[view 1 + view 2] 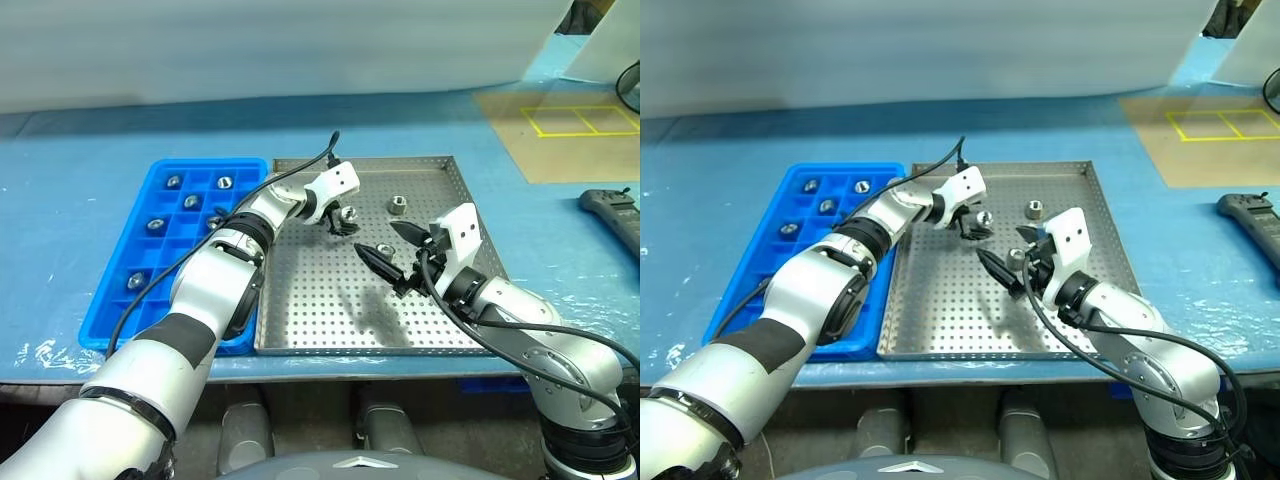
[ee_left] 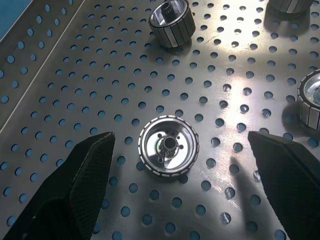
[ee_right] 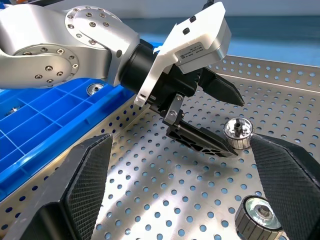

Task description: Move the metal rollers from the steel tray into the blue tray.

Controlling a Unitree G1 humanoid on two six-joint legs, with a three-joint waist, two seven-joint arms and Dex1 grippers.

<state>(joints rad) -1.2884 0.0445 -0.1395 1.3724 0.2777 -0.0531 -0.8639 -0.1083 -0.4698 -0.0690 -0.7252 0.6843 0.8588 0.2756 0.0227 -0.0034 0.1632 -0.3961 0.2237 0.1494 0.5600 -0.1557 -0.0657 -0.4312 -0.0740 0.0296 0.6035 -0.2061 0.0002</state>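
The steel tray (image 1: 300, 330) lies in the middle, with the blue tray (image 1: 105, 325) against its left side. My left gripper (image 1: 342, 222) is low over the steel tray's far half. It stands open with one finger on each side of a metal roller (image 2: 168, 145) that lies flat on the perforated floor. A second roller (image 1: 397, 205) sits farther right. My right gripper (image 1: 376, 238) hovers open just right of the left one, with a third roller (image 3: 257, 215) under it near one finger. Several rollers (image 1: 191, 201) sit in the blue tray's compartments.
The trays rest on a blue-covered table. A black device (image 1: 610, 205) lies at the right edge, and a tan sheet with yellow lines (image 1: 570, 125) is at the back right. A white wall runs along the back.
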